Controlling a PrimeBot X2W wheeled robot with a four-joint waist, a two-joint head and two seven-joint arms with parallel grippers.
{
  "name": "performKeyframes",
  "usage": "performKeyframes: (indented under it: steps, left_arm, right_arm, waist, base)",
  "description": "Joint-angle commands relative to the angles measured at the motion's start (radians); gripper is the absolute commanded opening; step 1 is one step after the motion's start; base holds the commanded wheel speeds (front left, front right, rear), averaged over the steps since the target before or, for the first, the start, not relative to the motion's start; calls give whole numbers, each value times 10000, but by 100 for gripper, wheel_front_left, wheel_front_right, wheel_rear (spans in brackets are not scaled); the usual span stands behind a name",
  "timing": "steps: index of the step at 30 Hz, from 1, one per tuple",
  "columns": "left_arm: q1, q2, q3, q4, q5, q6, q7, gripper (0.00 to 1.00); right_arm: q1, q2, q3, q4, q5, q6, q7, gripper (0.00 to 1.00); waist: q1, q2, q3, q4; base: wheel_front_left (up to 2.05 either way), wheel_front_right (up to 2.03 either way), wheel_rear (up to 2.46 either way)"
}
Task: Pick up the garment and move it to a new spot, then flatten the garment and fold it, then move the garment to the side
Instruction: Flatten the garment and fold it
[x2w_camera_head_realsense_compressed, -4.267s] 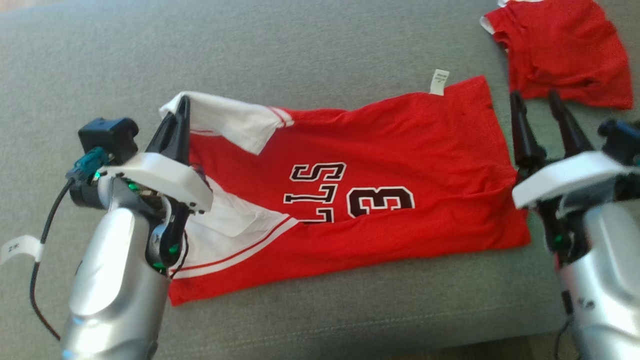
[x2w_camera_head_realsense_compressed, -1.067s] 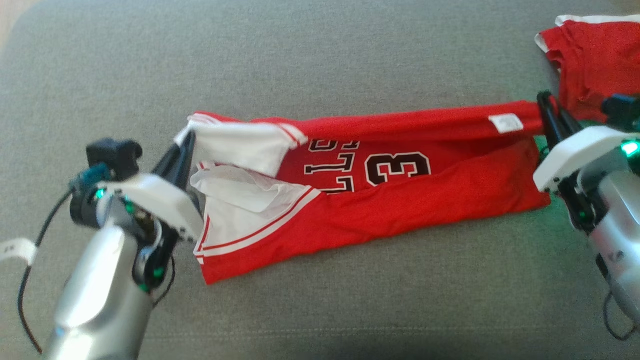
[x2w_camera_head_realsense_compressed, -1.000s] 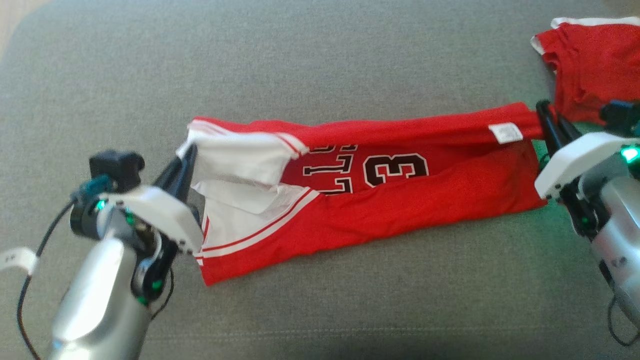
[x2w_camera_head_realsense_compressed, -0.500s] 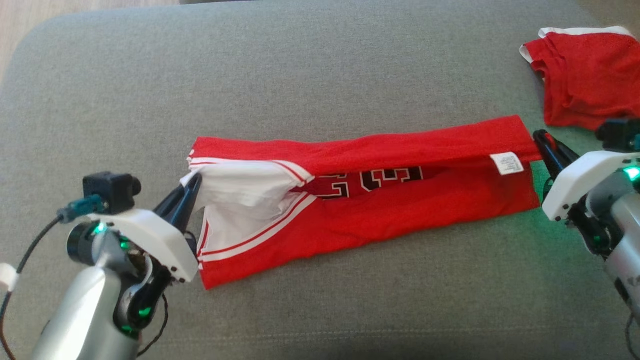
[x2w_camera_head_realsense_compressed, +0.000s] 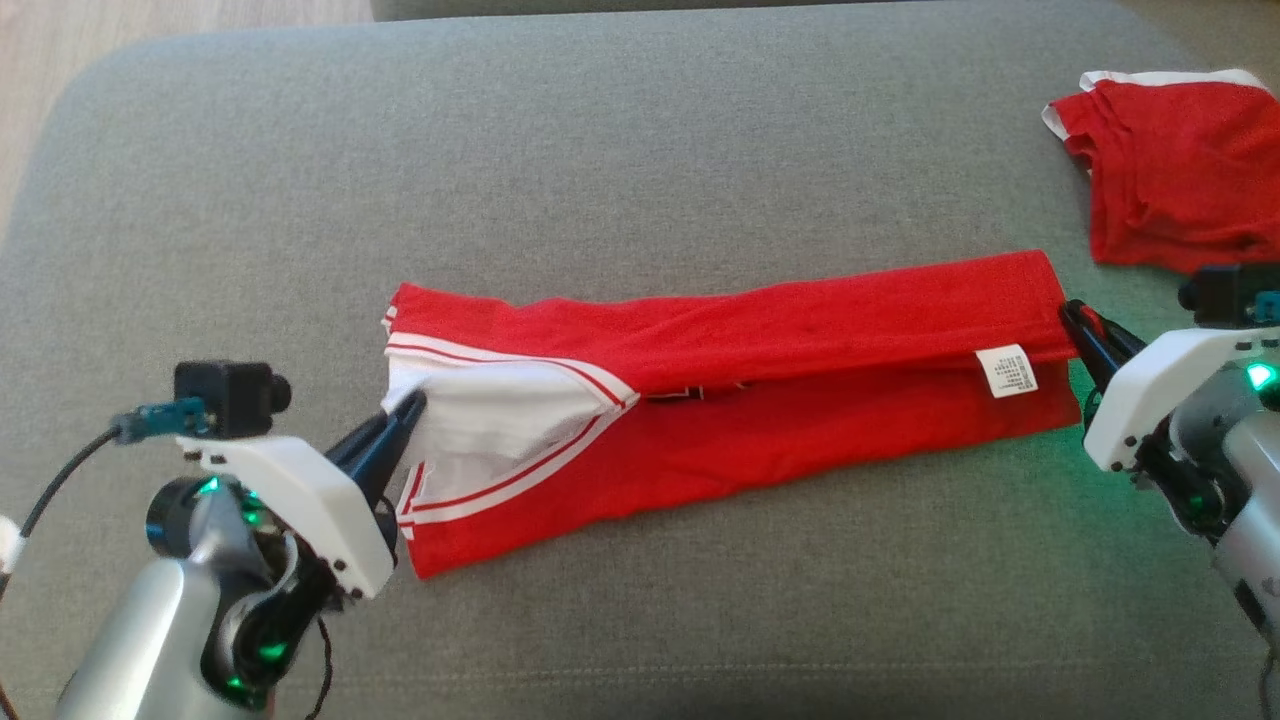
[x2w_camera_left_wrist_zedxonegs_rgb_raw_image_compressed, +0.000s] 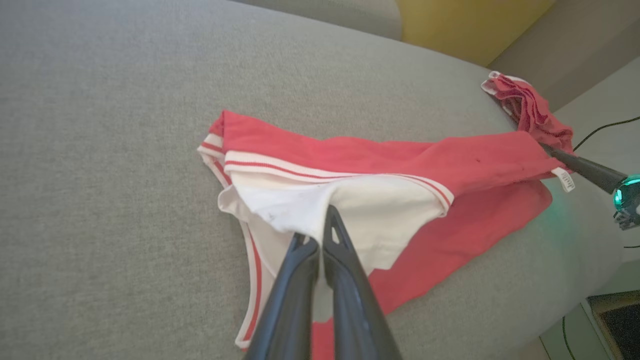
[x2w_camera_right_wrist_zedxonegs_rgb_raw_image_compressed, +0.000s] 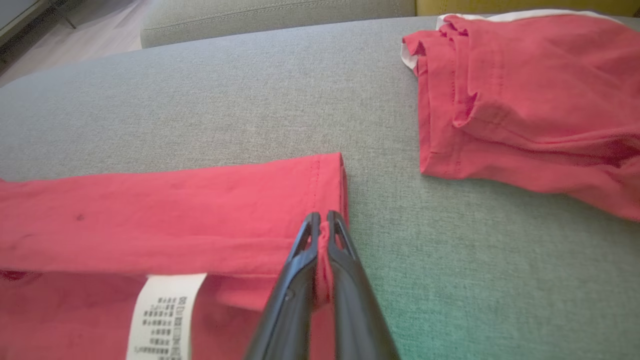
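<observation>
The red garment (x2w_camera_head_realsense_compressed: 760, 330) is lying stretched across the middle of the grey cushion (x2w_camera_head_realsense_compressed: 600, 130). Its far long edge is folded over toward the robot, so only a sliver of dark print is showing at the fold.

The left gripper (x2w_camera_head_realsense_compressed: 412, 405) is clamping shut on the white panel with red stripes at the garment's left end and holding that edge slightly raised. The right gripper (x2w_camera_head_realsense_compressed: 1072, 315) is pinching the hem corner of the folded layer at the garment's right end, jaws closed on the cloth.

A white care label (x2w_camera_head_realsense_compressed: 1007, 370) is hanging from the folded layer just beside the right gripper. A second red garment (x2w_camera_head_realsense_compressed: 1170, 170) is lying crumpled at the cushion's far right, apart from the first. A strip of wooden floor (x2w_camera_head_realsense_compressed: 150, 15) is showing beyond the cushion's far left corner.
</observation>
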Motion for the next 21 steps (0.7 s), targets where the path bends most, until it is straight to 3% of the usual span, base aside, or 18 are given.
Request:
performKeyframes:
  steps: [1, 9, 10, 11, 12, 13, 14, 19, 21]
  left_arm:
    - [-224, 393, 406, -419, -106, 30, 237, 0]
    - [120, 516, -11, -317, 43, 79, 646, 0]
    - [144, 531, -91, -231, 102, 69, 674, 0]
    - [176, 501, -151, -154, 78, 40, 698, 15]
    - [204, 466, -190, -105, 20, -14, 701, 37]
    - [234, 455, -187, -59, 2, -22, 664, 85]
    - [257, 458, -153, -5, 23, 11, 586, 100]
    - [229, 501, 58, 169, 294, 219, 44, 100]
    - [126, 332, 331, 143, 327, 360, -592, 100]
  right_arm:
    - [68, -352, 44, -266, 113, 21, 44, 0]
    - [205, -451, 145, -251, 188, 21, 296, 0]
    - [218, -463, 138, -221, 186, 21, 299, 32]
    - [227, -467, 67, -132, 216, 21, 291, 100]
    - [231, -463, 11, -57, 226, 21, 279, 100]
    - [249, -448, -39, -11, 265, 21, 290, 100]
    - [266, -438, -111, 22, 317, 21, 276, 100]
    - [392, -473, -375, -69, 492, 21, 113, 100]
    - [492, -598, -700, -242, 524, 21, -426, 100]
  waist:
    - [0, -1, -28, -5]
    - [0, -1, -52, -31]
    - [0, -1, -48, -38]
    - [0, -1, -40, -45]
    - [0, -1, -32, -52]
    - [0, -1, -25, -61]
    - [0, -1, -21, -69]
    - [0, -1, -29, -68]
    - [0, -1, -70, -65]
  base:
    - [0, 0, 0]
    - [0, 0, 0]
    - [0, 0, 0]
    - [0, 0, 0]
    - [0, 0, 0]
    - [0, 0, 0]
    - [0, 0, 0]
    - [0, 0, 0]
    - [0, 0, 0]
